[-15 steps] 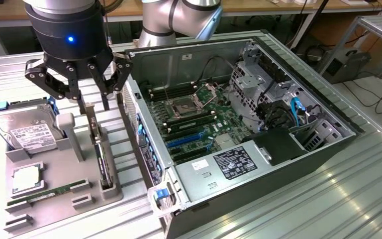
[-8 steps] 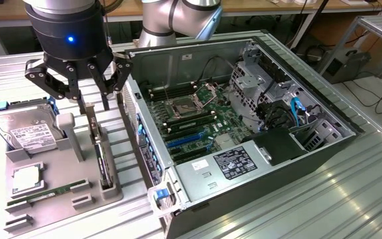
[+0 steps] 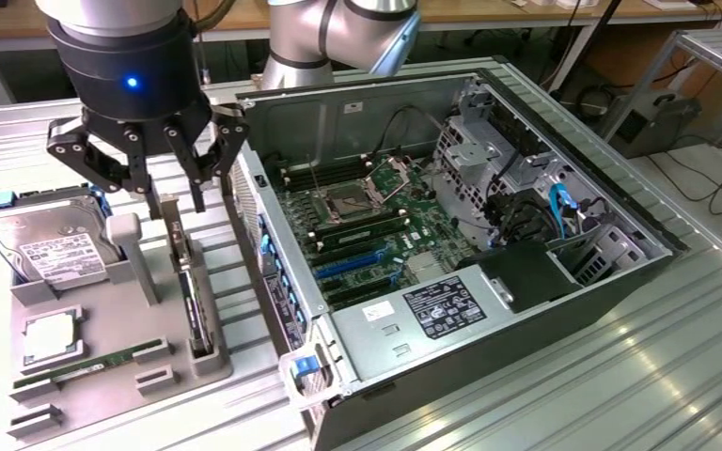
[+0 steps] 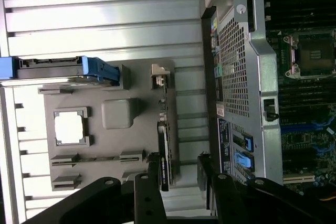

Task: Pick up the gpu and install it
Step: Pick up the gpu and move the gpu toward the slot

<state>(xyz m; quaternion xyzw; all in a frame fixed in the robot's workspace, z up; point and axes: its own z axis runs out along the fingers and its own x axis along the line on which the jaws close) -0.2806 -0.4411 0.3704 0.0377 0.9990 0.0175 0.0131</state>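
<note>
A: Where is the graphics card [image 3: 193,299]?

B: On edge in a slot of the grey tray [image 3: 110,319], on the desk; in the exterior view the tray lies at nine o'clock of the computer case [image 3: 462,235]; the slot keeps the card upright, so its long top edge is offered to a grip from above.

A: And the pincer [image 3: 161,193]?

B: Released, holding nothing; it hangs over the card's far end, at twelve o'clock of the card's middle; in the wrist view the card lies just beside one finger [image 4: 149,187]; whether they touch I cannot tell.

A: Why the separate seats?

B: The hard drive [image 3: 48,249] sits at ten o'clock of the card and the memory stick [image 3: 86,362] at eight; I judge each seat keeps its neighbours clear of the grip.

A: Installed?

B: Not yet; the card is in the tray.
</note>
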